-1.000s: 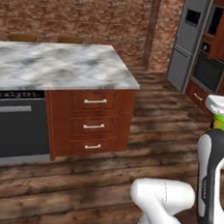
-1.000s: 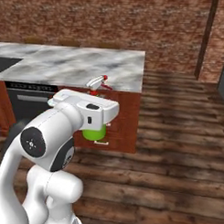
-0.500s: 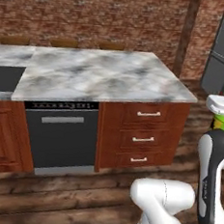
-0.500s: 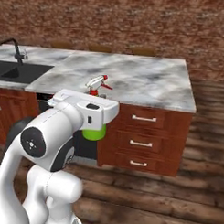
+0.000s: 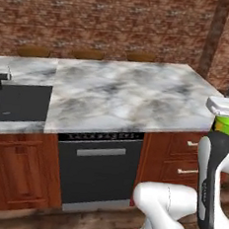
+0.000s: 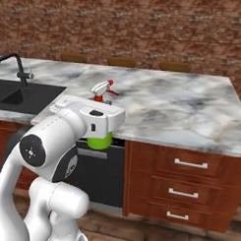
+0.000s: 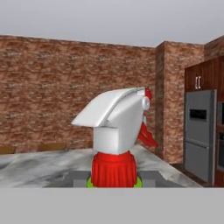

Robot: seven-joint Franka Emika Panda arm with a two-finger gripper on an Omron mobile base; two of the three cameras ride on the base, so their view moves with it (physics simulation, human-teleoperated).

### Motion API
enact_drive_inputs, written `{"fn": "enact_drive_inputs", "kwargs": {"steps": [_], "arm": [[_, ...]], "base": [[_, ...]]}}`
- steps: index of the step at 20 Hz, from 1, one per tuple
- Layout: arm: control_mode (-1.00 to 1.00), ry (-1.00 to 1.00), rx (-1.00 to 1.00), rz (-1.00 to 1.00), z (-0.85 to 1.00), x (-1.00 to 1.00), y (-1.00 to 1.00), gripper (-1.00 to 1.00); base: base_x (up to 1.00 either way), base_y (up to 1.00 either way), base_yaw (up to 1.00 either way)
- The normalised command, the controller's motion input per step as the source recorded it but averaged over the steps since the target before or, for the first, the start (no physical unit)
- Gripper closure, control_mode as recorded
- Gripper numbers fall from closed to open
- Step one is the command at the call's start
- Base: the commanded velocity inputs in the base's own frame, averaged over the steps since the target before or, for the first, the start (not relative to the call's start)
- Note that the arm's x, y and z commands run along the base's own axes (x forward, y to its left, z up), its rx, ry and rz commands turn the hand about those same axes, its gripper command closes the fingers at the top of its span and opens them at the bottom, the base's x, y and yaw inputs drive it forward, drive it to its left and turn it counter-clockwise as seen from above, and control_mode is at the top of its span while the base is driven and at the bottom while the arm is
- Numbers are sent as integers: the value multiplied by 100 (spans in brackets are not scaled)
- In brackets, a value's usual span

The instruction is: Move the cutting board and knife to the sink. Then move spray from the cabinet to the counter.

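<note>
Carrying the spray (image 6: pixel 100 116) now, so we're into the second half of the job: bottle out of the cabinet, tabletop next. The green body hangs below the hand, whitish trigger head with its red tip poking up above it, and in the hand view that nozzle stands right in front of the lens. The gripper (image 6: pixel 99 122) is pinching the bottle around its neck, as best I can judge, since the white hand covers the fingers themselves. The spray sits in the air just short of the marble tabletop (image 5: pixel 138 96), in front of its near edge and above the dark dishwasher front (image 5: pixel 98 170).

Next move, I'd say: reach forward over the edge, lower until the base meets the marble, keep it upright, then let go.

Plenty of bare marble to aim for. The black sink (image 5: pixel 18 102) lies off to the left with its faucet (image 6: pixel 13 64), wooden drawers (image 6: pixel 189 186) to the right, brick wall (image 5: pixel 105 21) behind.
</note>
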Motion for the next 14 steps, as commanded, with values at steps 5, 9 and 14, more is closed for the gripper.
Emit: {"fn": "enact_drive_inputs", "kwargs": {"steps": [5, 9, 14], "arm": [[100, 0, 0, 0, 0, 0, 0, 100], [100, 0, 0, 0, 0, 0, 0, 100], [100, 0, 0, 0, 0, 0, 0, 100]], "base": [[89, -33, 20], [90, -51, 31], [52, -54, 33]]}}
